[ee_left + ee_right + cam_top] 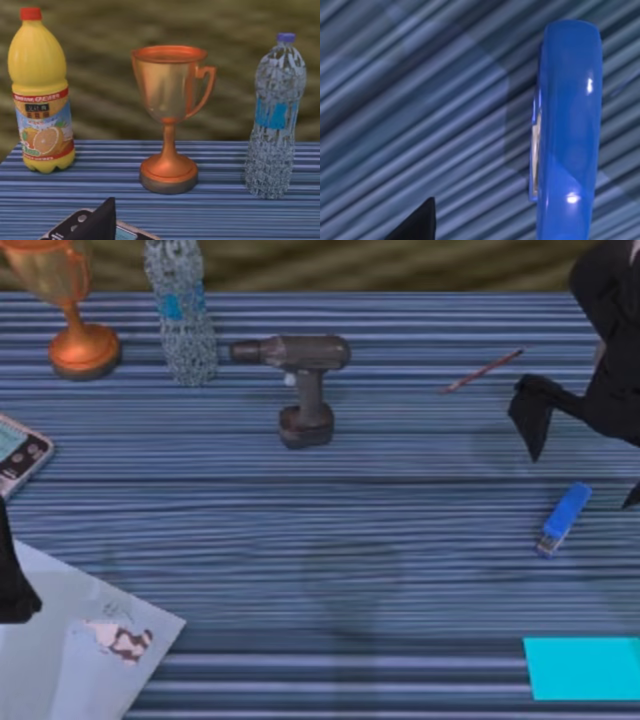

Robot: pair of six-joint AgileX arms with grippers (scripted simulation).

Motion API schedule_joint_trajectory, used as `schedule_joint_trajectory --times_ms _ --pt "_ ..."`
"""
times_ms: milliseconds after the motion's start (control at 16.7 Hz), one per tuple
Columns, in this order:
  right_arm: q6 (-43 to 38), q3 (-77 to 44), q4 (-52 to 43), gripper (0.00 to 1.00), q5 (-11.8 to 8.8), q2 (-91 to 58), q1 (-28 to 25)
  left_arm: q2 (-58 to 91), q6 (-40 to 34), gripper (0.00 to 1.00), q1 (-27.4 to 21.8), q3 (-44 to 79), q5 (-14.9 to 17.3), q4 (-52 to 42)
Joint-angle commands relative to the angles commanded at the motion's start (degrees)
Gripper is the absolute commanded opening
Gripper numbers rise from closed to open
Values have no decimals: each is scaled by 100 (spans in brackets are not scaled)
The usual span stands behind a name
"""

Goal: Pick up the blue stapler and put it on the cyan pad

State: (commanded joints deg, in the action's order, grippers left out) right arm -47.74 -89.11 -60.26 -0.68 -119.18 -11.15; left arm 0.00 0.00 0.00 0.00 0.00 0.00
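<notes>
The blue stapler (563, 520) lies flat on the striped table at the right, its silvery end towards the front. My right gripper (582, 462) hovers just behind and above it, open, with one dark finger on either side and nothing between them. In the right wrist view the stapler (567, 130) fills the picture's side and one fingertip (420, 224) shows apart from it. The cyan pad (585, 668) lies at the front right corner, bare. My left gripper (12, 590) is parked at the left edge, open.
A drill (300, 380), a water bottle (185, 315) and a copper trophy (80, 340) stand along the back. A red pencil (482, 371) lies back right. A handheld device (18, 452) and a grey paper sheet (70, 650) lie at the left. An orange juice bottle (42, 95) stands far left.
</notes>
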Motion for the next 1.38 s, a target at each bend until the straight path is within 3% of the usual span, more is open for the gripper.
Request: schedule_joint_trajectory --times_ms 360,660,1380 --pt "-45 786 1410 100 5 -579 -34 0 0 100 0 0 0 0" --pt "-52 875 1544 100 5 -651 -40 0 0 100 0 0 0 0" --pt "-52 875 1544 10 5 -651 -40 0 0 100 0 0 0 0"
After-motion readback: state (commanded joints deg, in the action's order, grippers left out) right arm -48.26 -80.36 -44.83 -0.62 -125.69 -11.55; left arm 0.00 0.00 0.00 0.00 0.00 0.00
